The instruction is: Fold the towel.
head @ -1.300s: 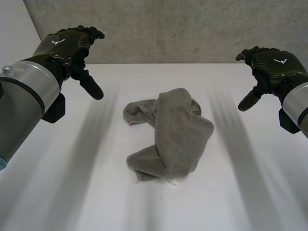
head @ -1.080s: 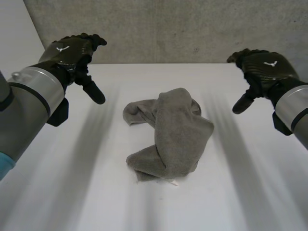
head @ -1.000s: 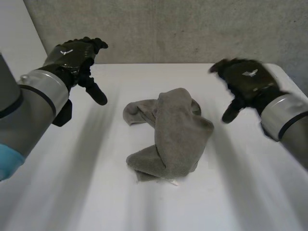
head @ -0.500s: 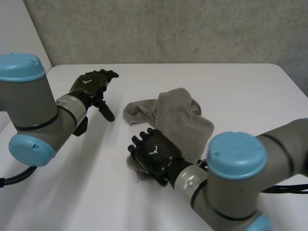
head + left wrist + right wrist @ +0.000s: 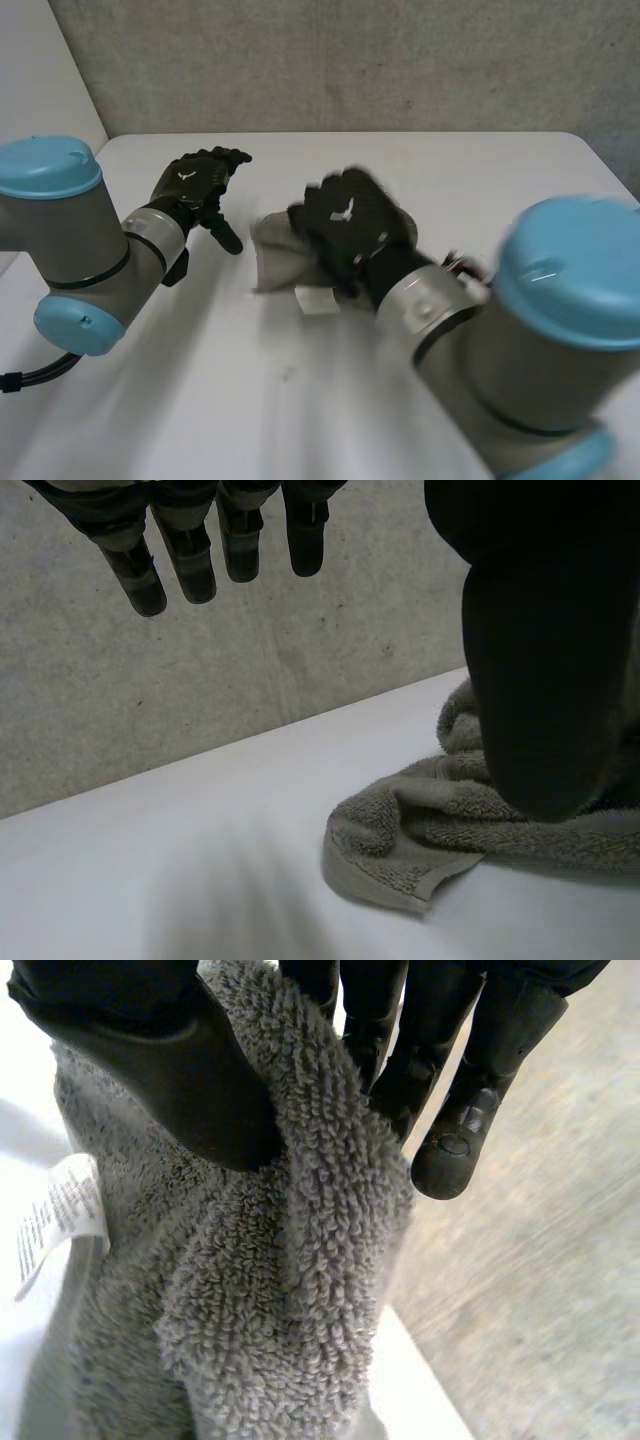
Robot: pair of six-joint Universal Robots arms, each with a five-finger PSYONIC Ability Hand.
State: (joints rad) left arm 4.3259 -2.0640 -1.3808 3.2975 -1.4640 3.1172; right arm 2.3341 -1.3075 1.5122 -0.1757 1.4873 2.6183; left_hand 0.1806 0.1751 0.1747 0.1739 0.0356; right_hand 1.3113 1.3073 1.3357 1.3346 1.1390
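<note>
Pinching the towel (image 5: 272,262) in the right hand (image 5: 350,222) near the middle of the white table (image 5: 480,170), thumb pressed on one side of a thick fold, fingers (image 5: 470,1060) curled against the other. From the right wrist, bunched grey terry hanging below the grip, with a white label (image 5: 55,1215) on its edge just beside the thumb. Holding nothing in the left hand (image 5: 195,185): fingers straight and spread, thumb apart from them, raised above the table just beside the towel on the robot's left. Under that thumb, one towel corner lying flat on the table. Behind the table, a grey concrete wall (image 5: 350,60)
</note>
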